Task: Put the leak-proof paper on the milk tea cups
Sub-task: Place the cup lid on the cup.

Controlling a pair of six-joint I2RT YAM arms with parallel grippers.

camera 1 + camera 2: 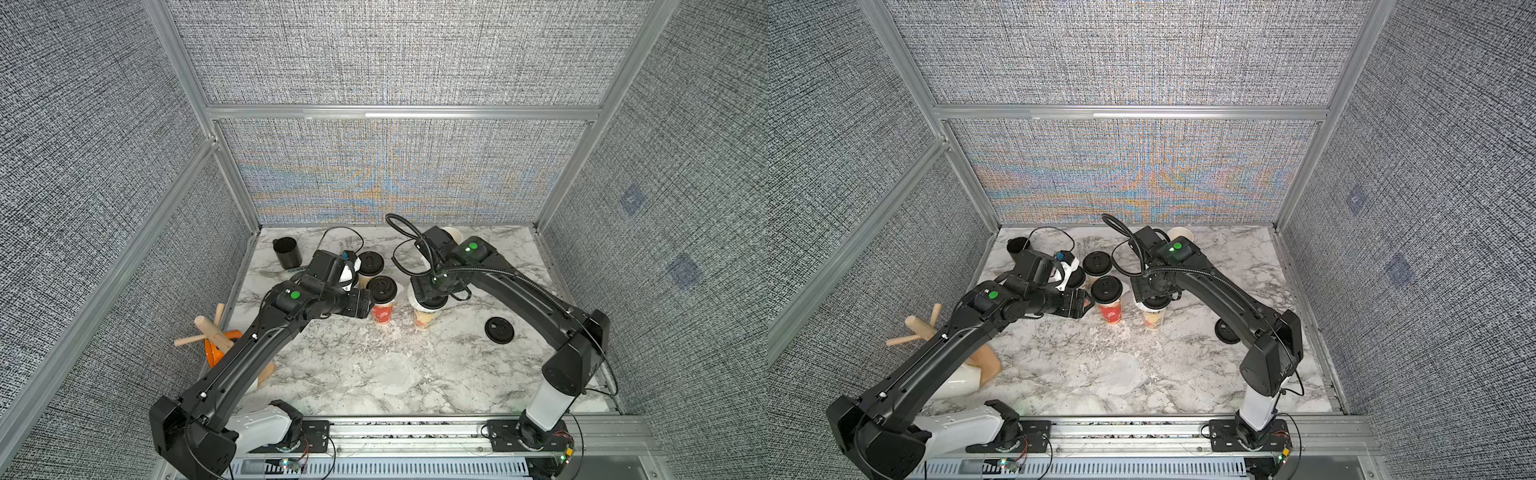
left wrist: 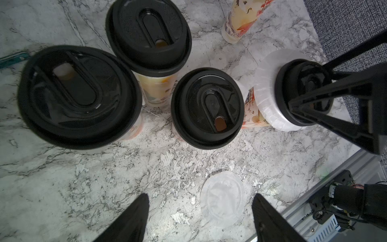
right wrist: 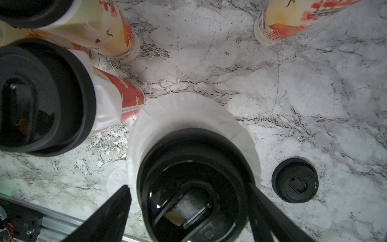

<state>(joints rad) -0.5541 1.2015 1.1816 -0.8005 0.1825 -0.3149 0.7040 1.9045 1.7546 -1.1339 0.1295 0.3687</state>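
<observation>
Only blurred lettering marks one milk tea cup point(image 3: 129, 98); unreadable.

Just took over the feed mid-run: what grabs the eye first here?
A cluster of printed milk tea cups under black lids stands mid-table, and the right hand straddles one lid with leak-proof paper frilling out beneath it. A spare black lid lies on the marble beside the right arm, and one loose paper sheet lies nearer the front edge.

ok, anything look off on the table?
Leak-proof paper under the lid of one milk tea cup flares out wide, not hugging it. A spare sheet and a loose lid lie on the table.
</observation>
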